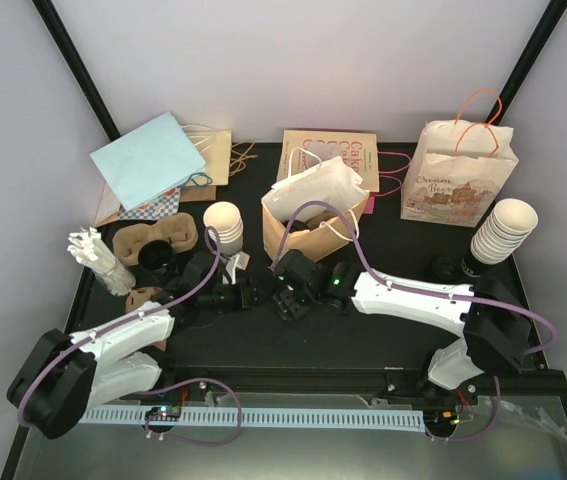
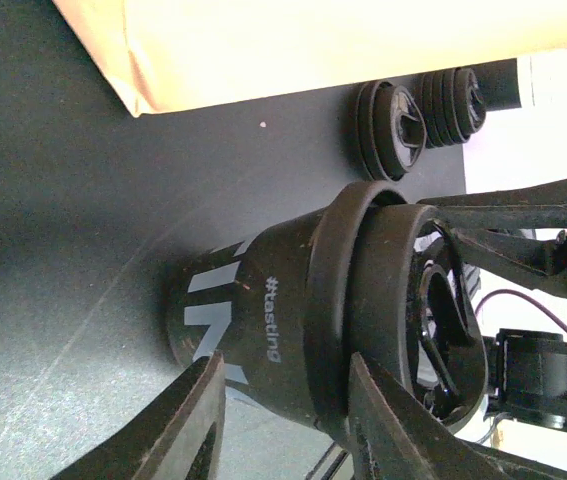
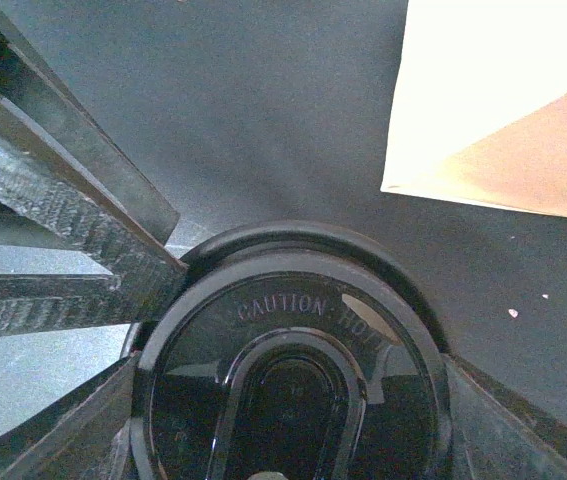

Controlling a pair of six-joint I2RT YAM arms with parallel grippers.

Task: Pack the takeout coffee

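Fingers of the left gripper [image 1: 251,294] and the right gripper [image 1: 295,294] meet nose to nose at the middle of the overhead frame, just below the open brown bag [image 1: 313,215]. The dark cup between them is lost there against the black table [image 1: 383,340].

From the left wrist, the black cup [image 2: 253,320] stands upright, seen sideways at centre frame, with its black lid [image 2: 413,310] at its right end. That gripper's fingers [image 2: 188,430] stand partly spread across the wall below the rim; whether they press on it I cannot tell.

From the right wrist, the black lid [image 3: 293,370] fills the lower centre. The right fingers [image 3: 73,190] are spread wide and pinch its rim on both sides.

The cup should handle as light and thin-walled, easily crushed at mid-body. The stiff lidded rim looks the safest place to hold, and gently.
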